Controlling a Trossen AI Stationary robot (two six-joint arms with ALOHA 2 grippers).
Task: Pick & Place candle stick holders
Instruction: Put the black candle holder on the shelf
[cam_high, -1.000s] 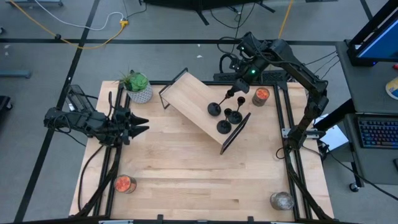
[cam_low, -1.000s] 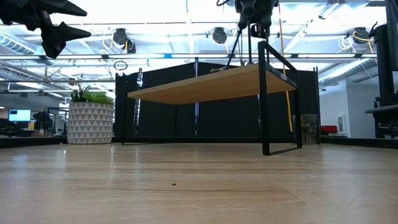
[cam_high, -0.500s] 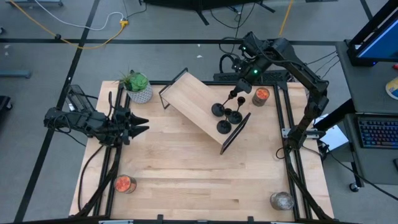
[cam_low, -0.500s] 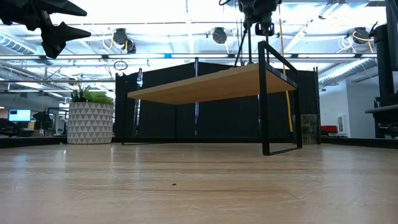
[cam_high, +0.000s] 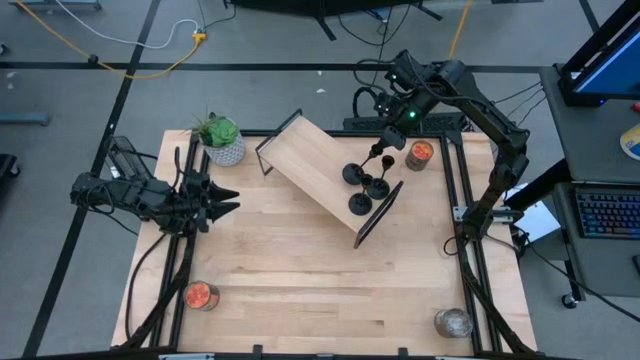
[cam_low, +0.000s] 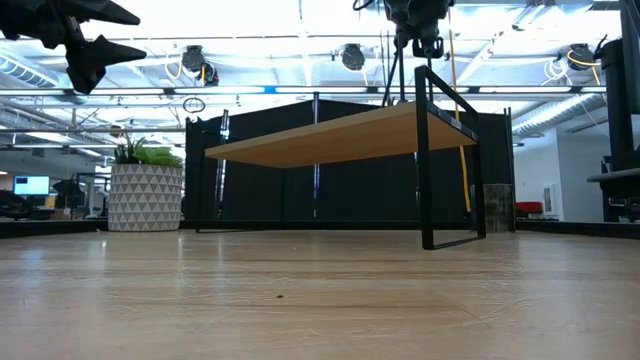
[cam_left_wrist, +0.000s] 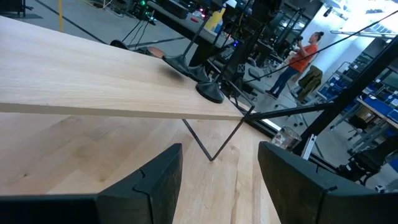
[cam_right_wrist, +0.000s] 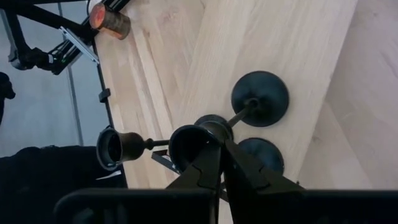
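Wooden shelf (cam_high: 312, 160), upright candle stick holder (cam_right_wrist: 258, 101), right end effector (cam_right_wrist: 219, 163) clamping its cup

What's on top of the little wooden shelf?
Candle stick holders stand on the wooden shelf; the right gripper grips one's top. Exact count unclear, since they overlap.

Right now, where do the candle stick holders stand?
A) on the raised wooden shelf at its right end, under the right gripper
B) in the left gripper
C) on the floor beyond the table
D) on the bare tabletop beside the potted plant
A: the high view shows the candle stick holders clustered on the raised wooden shelf near its right end, with the right gripper shut on the top of one, while the left gripper waits open at the table's left side.
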